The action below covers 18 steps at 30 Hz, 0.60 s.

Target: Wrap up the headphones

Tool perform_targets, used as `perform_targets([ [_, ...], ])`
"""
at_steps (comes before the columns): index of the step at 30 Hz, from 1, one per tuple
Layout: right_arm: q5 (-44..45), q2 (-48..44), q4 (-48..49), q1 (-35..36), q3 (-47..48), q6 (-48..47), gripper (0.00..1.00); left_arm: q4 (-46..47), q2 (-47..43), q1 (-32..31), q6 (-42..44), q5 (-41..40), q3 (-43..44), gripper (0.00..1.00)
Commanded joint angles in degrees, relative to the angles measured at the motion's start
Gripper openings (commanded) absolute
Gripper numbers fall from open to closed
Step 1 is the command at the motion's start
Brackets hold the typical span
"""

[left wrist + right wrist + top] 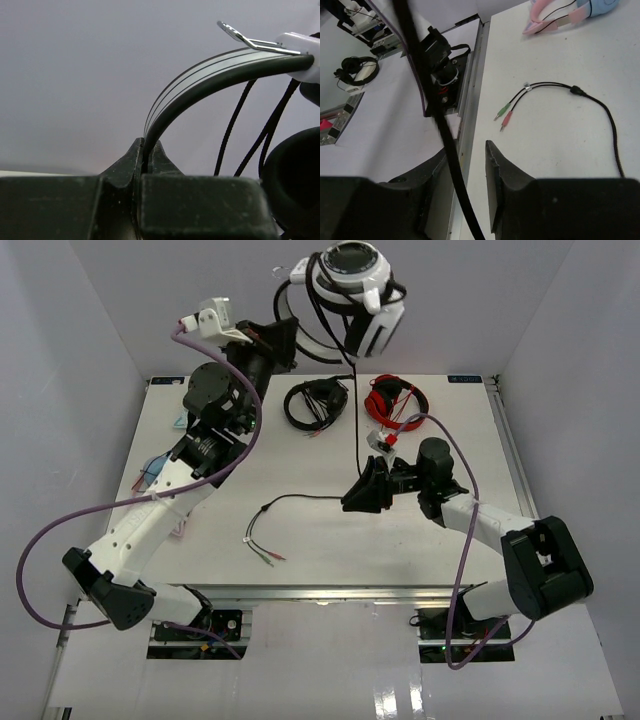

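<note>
The white-and-black headphones (350, 280) hang in the air at the top. My left gripper (285, 335) is shut on their headband (210, 75), pinched between the fingertips in the left wrist view (148, 150). A black ear pad (295, 175) shows at the right there. The thin black cable (356, 410) drops straight down to my right gripper (358, 490), well above the table. That gripper (466, 150) is open, with the cable (447, 140) running between its fingers. The cable's tail lies on the table and ends in green and pink plugs (265, 555), also seen in the right wrist view (504, 114).
All-black headphones (315, 402) and red headphones (395, 400) lie at the back of the table. Pink-and-blue headphones (570, 12) lie at the left side, partly under my left arm. The table's metal front edge (470, 115) is near the right gripper.
</note>
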Motion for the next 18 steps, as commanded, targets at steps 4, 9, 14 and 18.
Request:
perform_targets([
  [4,8.84,-12.21,-22.84,2.16,2.15,-17.46,0.08,3.46,6.85,5.79,26.96,-26.41,3.88,0.00],
  [9,18.94,-19.67,-41.07,3.31,8.93,-33.83,0.08,6.98,5.79,7.89,38.07,-25.07,-8.40,0.00],
  [14,32.86,-21.57,-54.70,6.70,17.40,-46.24,0.08,2.46,5.03,7.98,39.84,-20.51,-16.19,0.00],
  [18,48.07,-20.66,-55.65,6.73,23.18,-51.36,0.08,-4.14,0.97,6.42,37.84,-7.82,-23.74,0.00],
])
